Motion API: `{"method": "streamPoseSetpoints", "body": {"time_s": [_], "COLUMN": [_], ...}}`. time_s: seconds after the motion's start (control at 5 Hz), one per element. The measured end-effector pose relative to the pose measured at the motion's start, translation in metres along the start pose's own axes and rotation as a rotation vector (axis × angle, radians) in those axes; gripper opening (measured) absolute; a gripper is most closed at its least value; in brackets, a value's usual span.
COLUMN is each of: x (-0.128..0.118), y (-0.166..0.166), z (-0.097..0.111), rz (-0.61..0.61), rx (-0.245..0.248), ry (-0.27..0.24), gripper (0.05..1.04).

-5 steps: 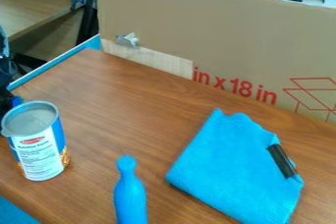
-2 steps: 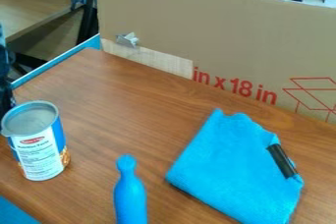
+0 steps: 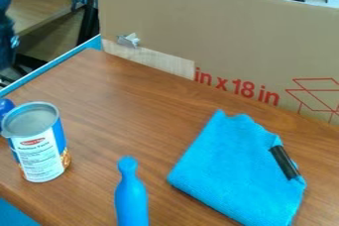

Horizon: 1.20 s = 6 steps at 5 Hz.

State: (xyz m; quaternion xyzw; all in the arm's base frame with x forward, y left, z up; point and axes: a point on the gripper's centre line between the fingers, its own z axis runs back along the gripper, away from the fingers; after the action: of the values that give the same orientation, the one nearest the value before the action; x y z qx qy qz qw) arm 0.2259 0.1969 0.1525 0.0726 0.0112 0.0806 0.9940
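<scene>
Around the can [image 3: 34, 141], printed label [image 3: 38, 155]

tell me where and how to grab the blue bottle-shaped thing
The blue bottle-shaped thing is probably best gripped at its narrow neck, coming from above and closing across its width: the neck is slimmer than the body, and the small rounded top could limit slipping.

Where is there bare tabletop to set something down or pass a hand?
The widest bare patch of the table lies between the can, the cardboard and the blue cloth. A narrower one separates the can from the blue bottle-shaped object. It is tighter between that object and the cloth, and crowded behind the can, beside a rounded blue thing.
</scene>
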Motion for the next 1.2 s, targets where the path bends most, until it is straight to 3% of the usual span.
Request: {"method": "streamPoseSetpoints", "body": {"time_s": [0.2,0.4,0.6,1.2], "x": [-0.006,-0.020,-0.026,-0.025], "y": [-0.031,-0.067,-0.099,-0.101], "z": [0.028,0.039,0.026,0.026], "rz": [-0.103,-0.203,-0.216,-0.222], "rx": [-0.007,-0.071,-0.043,-0.038], "ry": [-0.054,-0.057,-0.004,-0.003], "gripper": [1.001,1.001,1.001,1.001]}}
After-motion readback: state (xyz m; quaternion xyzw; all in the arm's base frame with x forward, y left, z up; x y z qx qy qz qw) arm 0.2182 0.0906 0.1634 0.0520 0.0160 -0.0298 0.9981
